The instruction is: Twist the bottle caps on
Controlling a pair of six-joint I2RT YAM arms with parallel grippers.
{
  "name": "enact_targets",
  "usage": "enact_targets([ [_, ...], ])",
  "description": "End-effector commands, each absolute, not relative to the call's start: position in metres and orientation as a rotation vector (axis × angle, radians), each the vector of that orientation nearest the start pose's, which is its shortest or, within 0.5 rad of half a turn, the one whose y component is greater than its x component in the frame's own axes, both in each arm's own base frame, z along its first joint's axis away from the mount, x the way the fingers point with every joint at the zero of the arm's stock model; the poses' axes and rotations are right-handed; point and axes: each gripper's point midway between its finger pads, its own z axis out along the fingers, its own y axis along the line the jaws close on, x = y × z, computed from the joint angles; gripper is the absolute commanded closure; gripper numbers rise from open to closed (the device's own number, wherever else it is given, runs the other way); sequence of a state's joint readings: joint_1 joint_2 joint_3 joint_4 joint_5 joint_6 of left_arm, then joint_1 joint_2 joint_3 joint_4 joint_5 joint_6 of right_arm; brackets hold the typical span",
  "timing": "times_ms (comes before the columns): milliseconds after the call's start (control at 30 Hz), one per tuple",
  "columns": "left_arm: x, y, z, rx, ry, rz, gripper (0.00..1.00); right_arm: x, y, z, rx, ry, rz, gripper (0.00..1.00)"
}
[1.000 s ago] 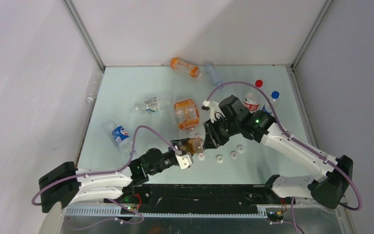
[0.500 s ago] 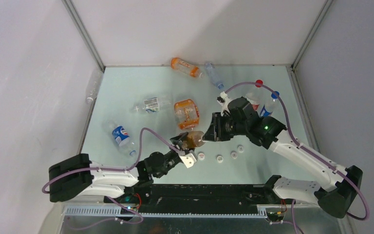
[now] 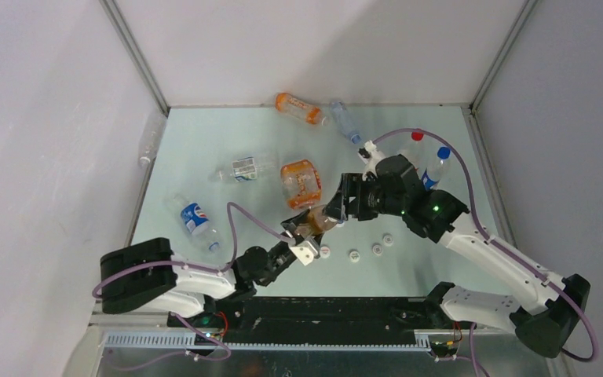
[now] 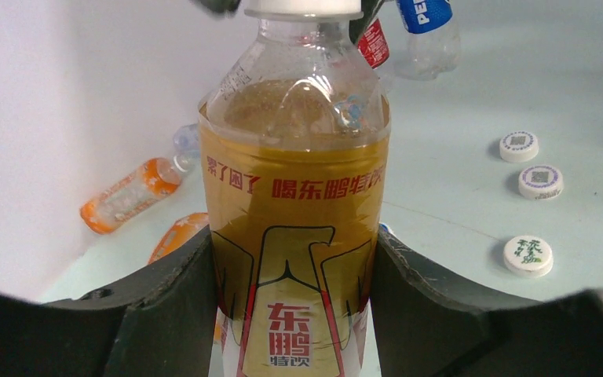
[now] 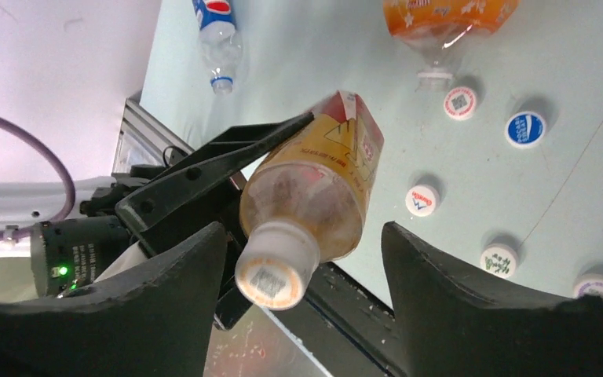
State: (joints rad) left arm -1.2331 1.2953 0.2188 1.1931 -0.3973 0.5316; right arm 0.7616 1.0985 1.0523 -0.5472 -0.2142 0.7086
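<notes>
An amber tea bottle (image 4: pixel 294 236) with a gold and red label is held up off the table, my left gripper (image 4: pixel 294 263) shut on its body. A white cap (image 5: pixel 276 267) sits on its neck. My right gripper (image 5: pixel 302 247) is open around that cap, with a clear gap on one side. From the top view the bottle (image 3: pixel 312 222) tilts from the left gripper (image 3: pixel 305 237) toward the right gripper (image 3: pixel 338 207). Several loose caps (image 3: pixel 354 255) lie on the table just right of the bottle.
An orange square bottle (image 3: pixel 301 182) lies just behind the held one. A Pepsi bottle (image 3: pixel 195 218) and a clear bottle (image 3: pixel 243 168) lie to the left. An orange bottle (image 3: pixel 298 107) lies at the back. Two capped bottles (image 3: pixel 437 165) stand behind the right arm.
The right gripper was shut on the cap and has opened off it. Both arms shifted a little right and back, carrying the bottle with them.
</notes>
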Motion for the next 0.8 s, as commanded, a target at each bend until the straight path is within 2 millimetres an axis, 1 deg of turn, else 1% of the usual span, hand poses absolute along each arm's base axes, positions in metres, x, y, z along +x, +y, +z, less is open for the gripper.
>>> enact_targets([
  [0,0.200,-0.305,0.193,0.720,1.156,-0.447,0.99,0.205,0.266,0.266,-0.242,2.185,1.022,0.23],
  [33,0.203,-0.302,0.191,0.710,1.166,-0.454,0.99,0.205,0.264,0.268,-0.264,2.172,1.021,0.20],
  [67,0.201,-0.303,0.186,0.706,1.181,-0.492,0.99,0.207,0.260,0.271,-0.280,2.153,1.014,0.20],
  [100,0.204,-0.302,0.184,0.686,1.201,-0.519,0.99,0.205,0.259,0.274,-0.305,2.142,1.026,0.18],
  [133,0.201,-0.303,0.183,0.697,1.201,-0.547,0.99,0.206,0.253,0.278,-0.327,2.117,1.014,0.17],
  [167,0.204,-0.301,0.182,0.680,1.218,-0.571,1.00,0.203,0.253,0.281,-0.367,2.100,1.033,0.16],
  [200,0.200,-0.303,0.181,0.701,1.220,-0.599,1.00,0.204,0.248,0.286,-0.414,2.061,1.015,0.16],
  [233,0.202,-0.301,0.185,0.683,1.224,-0.624,1.00,0.200,0.248,0.288,-0.462,2.041,1.031,0.16],
  [267,0.198,-0.304,0.180,0.722,1.237,-0.649,1.00,0.201,0.243,0.292,-0.519,1.996,1.006,0.16],
  [300,0.195,-0.306,0.187,0.730,1.223,-0.695,1.00,0.194,0.244,0.297,-0.579,1.961,1.034,0.17],
  [333,0.193,-0.307,0.177,0.768,1.262,-0.701,1.00,0.195,0.242,0.299,-0.643,1.917,1.012,0.17],
  [367,0.191,-0.310,0.187,0.775,1.247,-0.748,0.99,0.190,0.243,0.303,-0.694,1.883,1.030,0.18],
  [400,0.189,-0.311,0.177,0.812,1.288,-0.759,0.99,0.190,0.243,0.306,-0.751,1.835,1.014,0.19],
  [433,0.186,-0.314,0.188,0.824,1.269,-0.808,1.00,0.189,0.243,0.308,-0.781,1.807,1.007,0.19],
  [467,0.184,-0.314,0.183,0.847,1.293,-0.820,1.00,0.187,0.244,0.310,-0.842,1.760,0.996,0.20],
  [500,0.181,-0.314,0.191,0.854,1.277,-0.861,1.00,0.185,0.244,0.312,-0.875,1.730,0.989,0.20],
  [533,0.180,-0.314,0.188,0.871,1.294,-0.875,1.00,0.184,0.244,0.314,-0.928,1.688,0.970,0.21],
  [567,0.179,-0.315,0.196,0.880,1.280,-0.913,1.00,0.183,0.243,0.316,-0.943,1.669,0.966,0.21],
  [600,0.181,-0.313,0.191,0.893,1.307,-0.913,1.00,0.180,0.244,0.317,-1.003,1.620,0.951,0.21],
  [633,0.176,-0.315,0.199,0.918,1.284,-0.944,1.00,0.177,0.244,0.319,-1.036,1.588,0.946,0.21],
  [667,0.176,-0.315,0.196,0.923,1.306,-0.960,1.00,0.172,0.245,0.320,-1.103,1.529,0.939,0.21],
  [700,0.171,-0.317,0.202,0.937,1.293,-0.996,1.00,0.169,0.244,0.321,-1.135,1.503,0.937,0.21],
  [733,0.170,-0.317,0.202,0.946,1.297,-1.006,1.00,0.164,0.245,0.322,-1.197,1.445,0.931,0.21],
  [767,0.166,-0.319,0.206,0.961,1.282,-1.030,1.00,0.161,0.244,0.322,-1.221,1.424,0.928,0.21],
])
